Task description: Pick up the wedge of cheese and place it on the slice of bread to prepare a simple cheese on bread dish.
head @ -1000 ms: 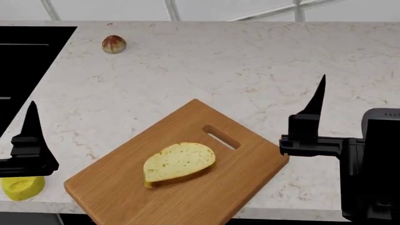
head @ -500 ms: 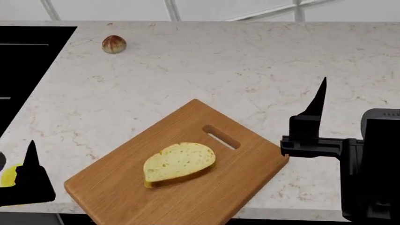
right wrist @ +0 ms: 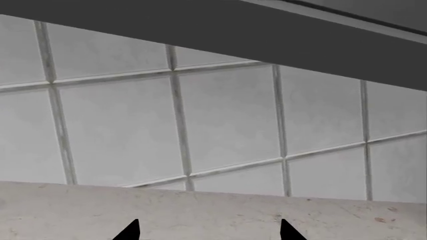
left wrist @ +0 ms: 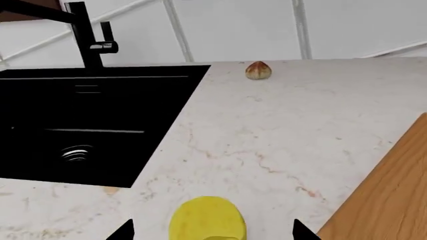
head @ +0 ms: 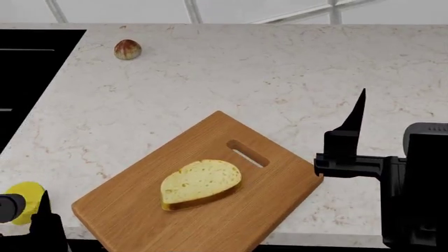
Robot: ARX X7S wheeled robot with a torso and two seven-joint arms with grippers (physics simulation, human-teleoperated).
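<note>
The wedge of cheese, small and bright yellow, lies on the counter near its front left edge, left of the board. My left gripper hangs low over it and partly hides it. In the left wrist view the cheese lies between the two spread fingertips of the left gripper, with gaps on both sides; it is open. The slice of bread lies on the wooden cutting board. My right gripper is raised right of the board, open and empty.
A brown striped nut sits at the counter's back left and shows in the left wrist view. A black sink with a faucet lies left of the cheese. The board's edge is close to the cheese. A tiled wall stands behind.
My left gripper has dropped lower toward the counter's front edge, around the cheese. The right arm has barely moved. Bread and board are unmoved.
</note>
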